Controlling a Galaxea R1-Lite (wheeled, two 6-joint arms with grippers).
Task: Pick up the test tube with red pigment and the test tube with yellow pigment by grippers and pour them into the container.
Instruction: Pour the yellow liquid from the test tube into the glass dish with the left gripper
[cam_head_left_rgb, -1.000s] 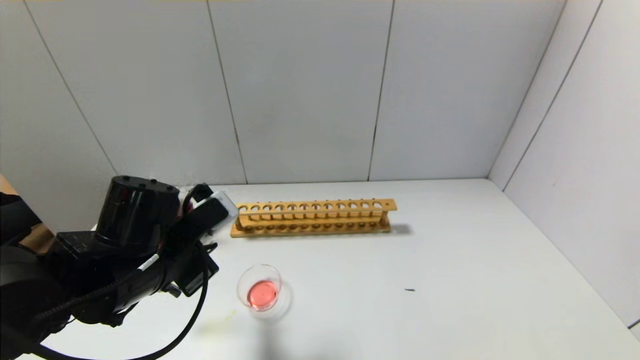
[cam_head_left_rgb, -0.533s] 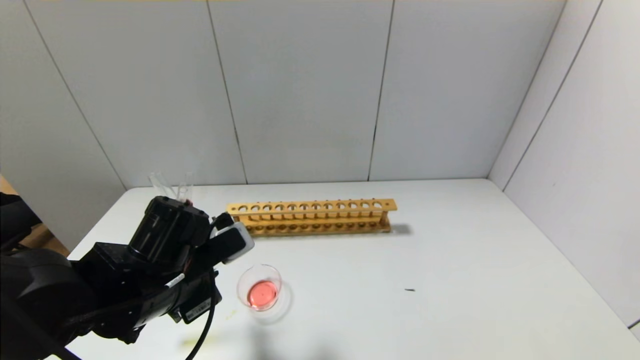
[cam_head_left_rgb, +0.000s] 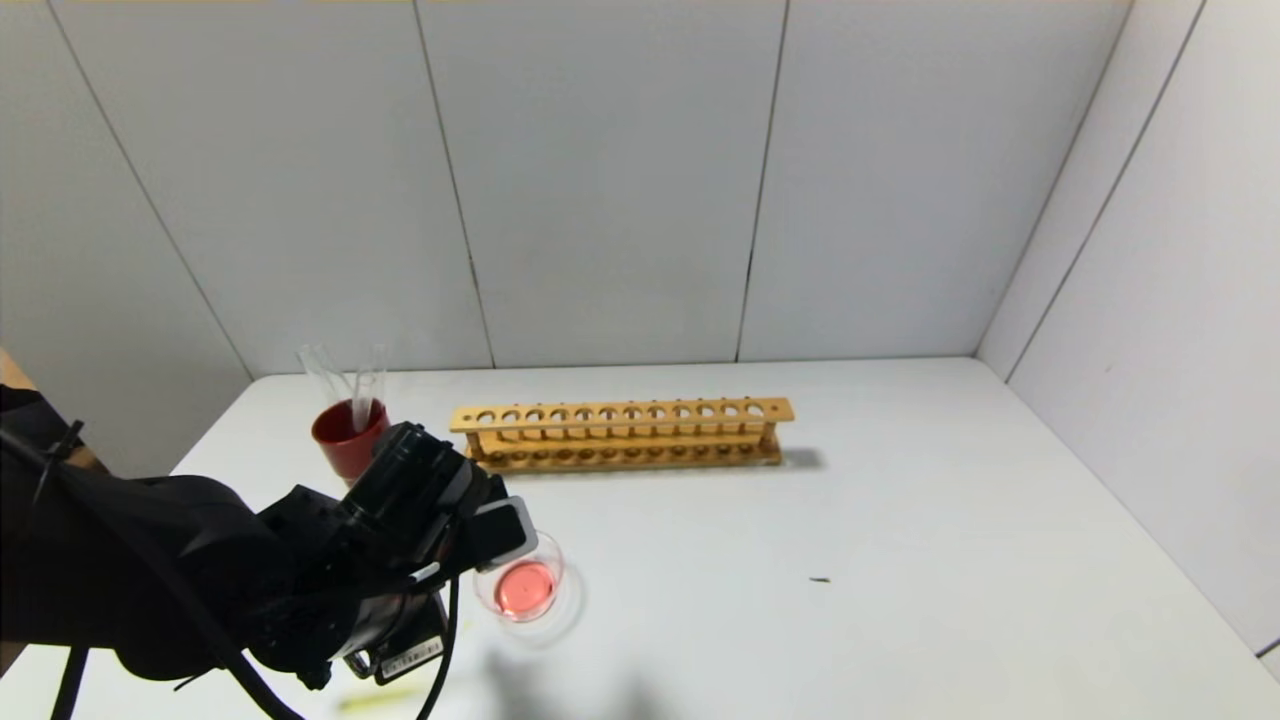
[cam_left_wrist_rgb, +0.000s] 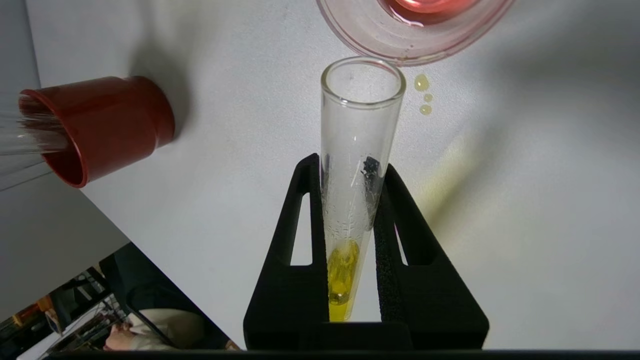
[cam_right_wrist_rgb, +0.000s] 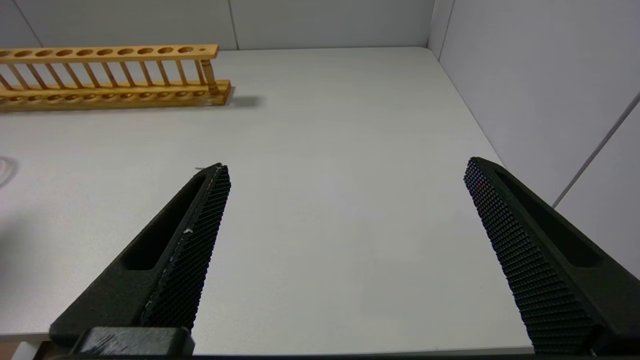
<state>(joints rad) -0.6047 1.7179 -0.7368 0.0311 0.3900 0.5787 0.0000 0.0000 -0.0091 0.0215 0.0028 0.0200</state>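
My left gripper (cam_left_wrist_rgb: 350, 162) is shut on the test tube with yellow pigment (cam_left_wrist_rgb: 357, 150). A little yellow liquid sits at the tube's closed end between the jaws. The tube's open mouth is just short of the container's rim (cam_left_wrist_rgb: 365, 47). The container (cam_head_left_rgb: 528, 587) is a clear glass dish holding pink-red liquid, and my left arm (cam_head_left_rgb: 400, 520) is right beside it on its left. The test tube with red pigment is not in view. My right gripper (cam_right_wrist_rgb: 345, 170) is open and empty over bare table.
A dark red cup (cam_head_left_rgb: 347, 438) with two colourless tubes stands at the back left. An empty wooden rack (cam_head_left_rgb: 620, 435) lies behind the dish. Yellow drops (cam_left_wrist_rgb: 423, 95) lie on the table by the dish's rim. A yellow streak on the table is light cast through the held tube.
My left arm has swung from the rack's left end down and forward to the dish, carrying the tube. This uncovered the red cup. The dish and the rack have not moved.
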